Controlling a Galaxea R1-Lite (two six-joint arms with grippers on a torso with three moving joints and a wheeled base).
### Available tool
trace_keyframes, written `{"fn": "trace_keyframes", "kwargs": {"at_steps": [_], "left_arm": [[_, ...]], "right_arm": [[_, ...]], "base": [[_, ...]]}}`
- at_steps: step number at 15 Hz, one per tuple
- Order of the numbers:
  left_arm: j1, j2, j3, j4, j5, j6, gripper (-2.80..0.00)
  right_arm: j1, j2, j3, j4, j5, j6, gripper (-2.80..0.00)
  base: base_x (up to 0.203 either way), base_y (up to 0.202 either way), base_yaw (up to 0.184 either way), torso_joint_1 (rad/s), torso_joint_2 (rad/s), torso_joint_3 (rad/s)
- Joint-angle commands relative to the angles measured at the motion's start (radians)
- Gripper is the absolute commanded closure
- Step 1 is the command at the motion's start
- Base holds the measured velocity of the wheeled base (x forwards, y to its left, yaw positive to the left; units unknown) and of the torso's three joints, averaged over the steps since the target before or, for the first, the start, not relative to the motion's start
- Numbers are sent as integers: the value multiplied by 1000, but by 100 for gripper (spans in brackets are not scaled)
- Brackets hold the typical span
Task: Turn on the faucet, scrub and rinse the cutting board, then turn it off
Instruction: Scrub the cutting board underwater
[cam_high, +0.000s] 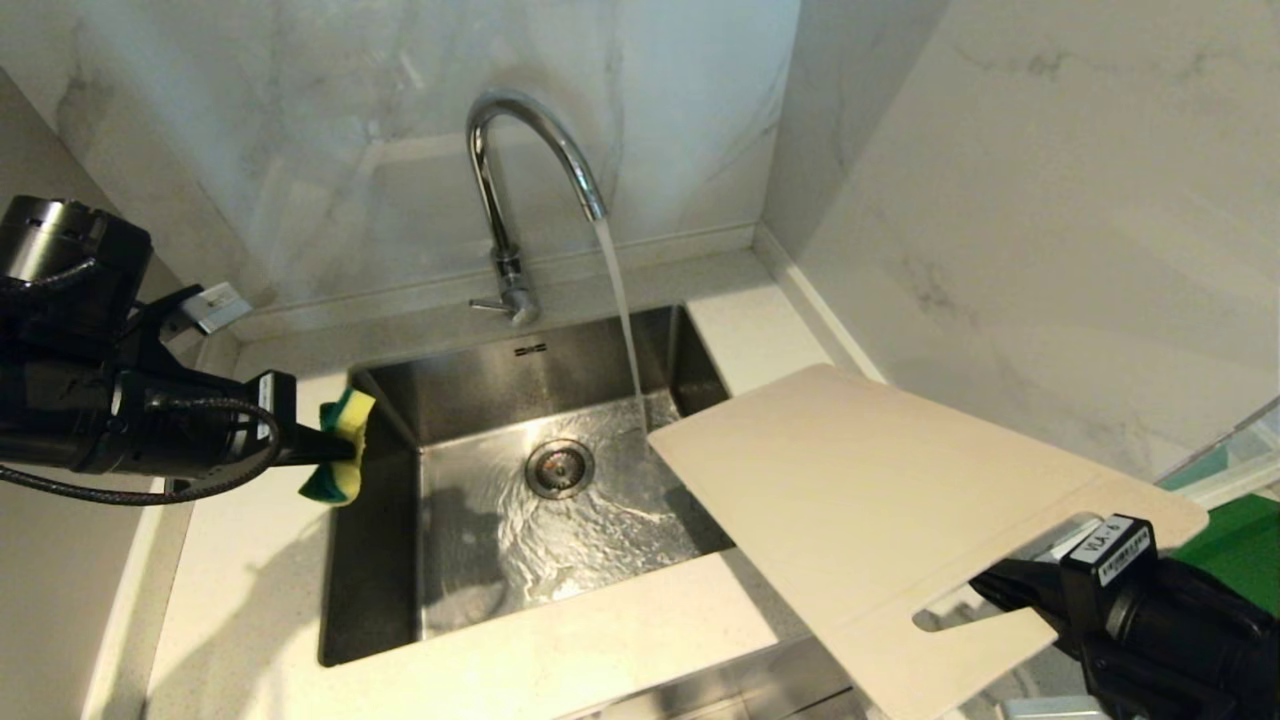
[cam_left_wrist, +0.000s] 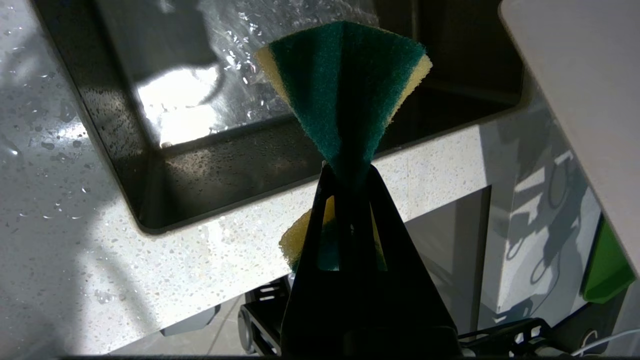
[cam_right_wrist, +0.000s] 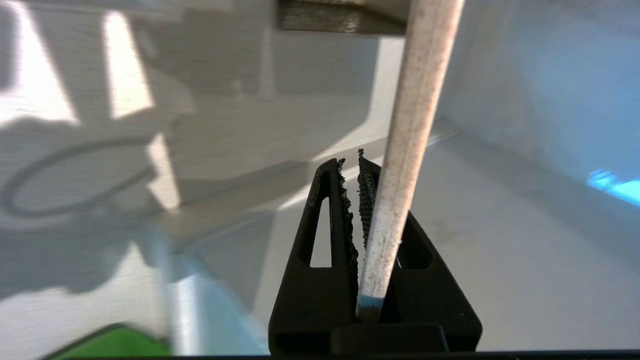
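Gripping a folded green-and-yellow sponge (cam_high: 340, 445), the left end effector (cam_high: 315, 448) hangs at nine o'clock over the sink's (cam_high: 380, 600) left rim, clenched tight on it. At twelve o'clock the faucet (cam_high: 520, 170) runs, water falling into the basin near the drain (cam_high: 559, 467). At four o'clock the right end effector (cam_high: 1010, 590) grasps the cutting board (cam_high: 870, 500) by its slotted end, holding it tilted above the worktop (cam_high: 560, 650), its far corner over the sink.
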Motion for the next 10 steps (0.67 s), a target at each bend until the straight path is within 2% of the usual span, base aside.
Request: {"fn": "trace_keyframes", "kwargs": {"at_steps": [1,10], "left_arm": [[0,10,0,-1,-1,-3,0],[2,34,-1,-34,-9,-3,0]], "right_arm": [[0,62,-75,0,11,-42,0],[3,328,-366,32,129,-171,0]], "base": [[0,0,0,0,0,0],[0,0,0,0,0,0]]}}
